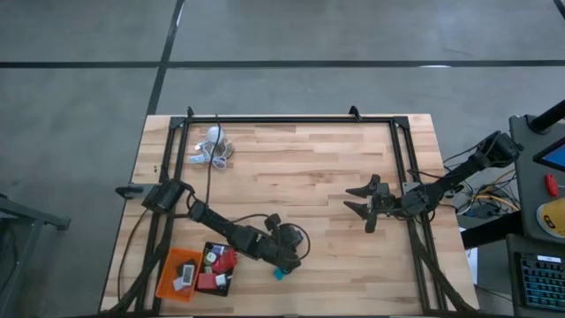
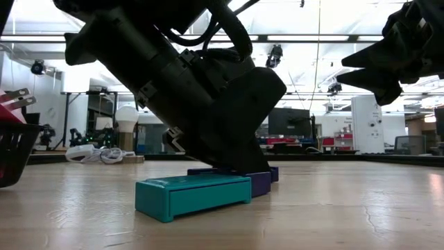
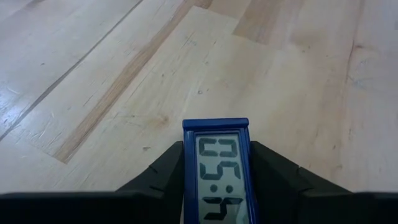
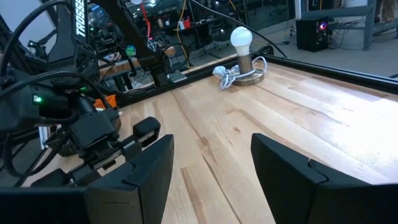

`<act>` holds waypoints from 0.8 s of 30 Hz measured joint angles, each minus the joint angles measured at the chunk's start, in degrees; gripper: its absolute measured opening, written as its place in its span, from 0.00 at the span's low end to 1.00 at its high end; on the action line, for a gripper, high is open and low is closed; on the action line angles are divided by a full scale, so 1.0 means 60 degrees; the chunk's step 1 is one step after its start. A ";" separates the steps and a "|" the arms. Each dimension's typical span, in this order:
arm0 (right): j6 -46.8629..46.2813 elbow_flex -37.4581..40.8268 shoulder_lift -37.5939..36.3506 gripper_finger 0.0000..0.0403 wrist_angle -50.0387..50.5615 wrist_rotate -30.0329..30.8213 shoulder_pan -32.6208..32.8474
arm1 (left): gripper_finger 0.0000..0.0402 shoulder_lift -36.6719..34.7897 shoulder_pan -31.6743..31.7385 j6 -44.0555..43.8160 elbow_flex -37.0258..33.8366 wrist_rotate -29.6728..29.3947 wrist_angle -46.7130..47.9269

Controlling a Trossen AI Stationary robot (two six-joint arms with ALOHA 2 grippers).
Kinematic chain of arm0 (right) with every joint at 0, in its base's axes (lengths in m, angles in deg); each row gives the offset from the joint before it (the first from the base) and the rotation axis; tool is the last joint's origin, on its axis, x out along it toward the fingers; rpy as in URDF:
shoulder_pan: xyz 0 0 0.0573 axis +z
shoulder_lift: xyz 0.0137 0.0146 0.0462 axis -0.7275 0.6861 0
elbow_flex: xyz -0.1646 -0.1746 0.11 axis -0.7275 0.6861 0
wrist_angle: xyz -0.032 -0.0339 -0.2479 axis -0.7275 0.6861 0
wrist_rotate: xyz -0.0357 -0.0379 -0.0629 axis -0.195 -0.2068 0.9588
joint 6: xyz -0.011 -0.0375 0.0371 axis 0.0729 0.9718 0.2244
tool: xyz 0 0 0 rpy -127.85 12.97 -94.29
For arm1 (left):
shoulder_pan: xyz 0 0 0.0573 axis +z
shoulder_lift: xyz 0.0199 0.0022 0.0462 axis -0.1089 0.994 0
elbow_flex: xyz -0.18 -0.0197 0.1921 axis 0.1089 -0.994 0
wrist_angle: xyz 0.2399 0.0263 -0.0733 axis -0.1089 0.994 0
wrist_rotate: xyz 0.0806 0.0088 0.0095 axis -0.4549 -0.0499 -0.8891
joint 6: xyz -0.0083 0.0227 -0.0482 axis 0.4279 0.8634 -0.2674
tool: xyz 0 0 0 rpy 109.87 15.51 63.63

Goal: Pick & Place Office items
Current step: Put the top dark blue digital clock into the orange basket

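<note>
Left gripper (image 1: 284,258): reaching low over the near part of the table, just right of the trays; its fingers (image 3: 163,171) are sitting against both sides of a blue clock (image 3: 217,171), closing on it.
Clock: lying flat on the table between those fingers, display facing up; in the low view it is showing as a dark blue slab (image 2: 263,182) under the gripper.
Teal piece (image 2: 193,194): lying flat on the wood just beside the clock, touching or nearly touching it; in the high view it is peeking out beneath the gripper (image 1: 278,274).
Right gripper (image 1: 365,206): hanging above the table's right half, well apart from the items, jaws standing apart and gripping nothing.
Black tray (image 1: 209,248): holding red and white pieces (image 1: 219,261).
Orange tray (image 1: 169,276): sitting left of the black one, holding a white piece (image 1: 186,273).
Bulb (image 1: 214,137): standing at the far left with its coiled cord.
</note>
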 joint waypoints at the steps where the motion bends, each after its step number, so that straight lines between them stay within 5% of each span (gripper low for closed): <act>1: 0.0000 0.0000 0.0001 0.52 0.0000 -0.0001 0.0004 | 0.36 -0.0027 0.0000 0.0023 0.0000 0.0016 0.0008; 15: 0.0000 -0.0004 0.0000 0.52 -0.0025 -0.0001 0.0003 | 0.37 -0.2390 -0.0042 0.0141 0.0000 -0.0472 0.2488; 24: 0.0000 -0.0004 0.0003 0.52 -0.0022 -0.0001 0.0003 | 0.37 -0.4276 -0.0468 -0.1981 0.0000 -0.0455 0.5358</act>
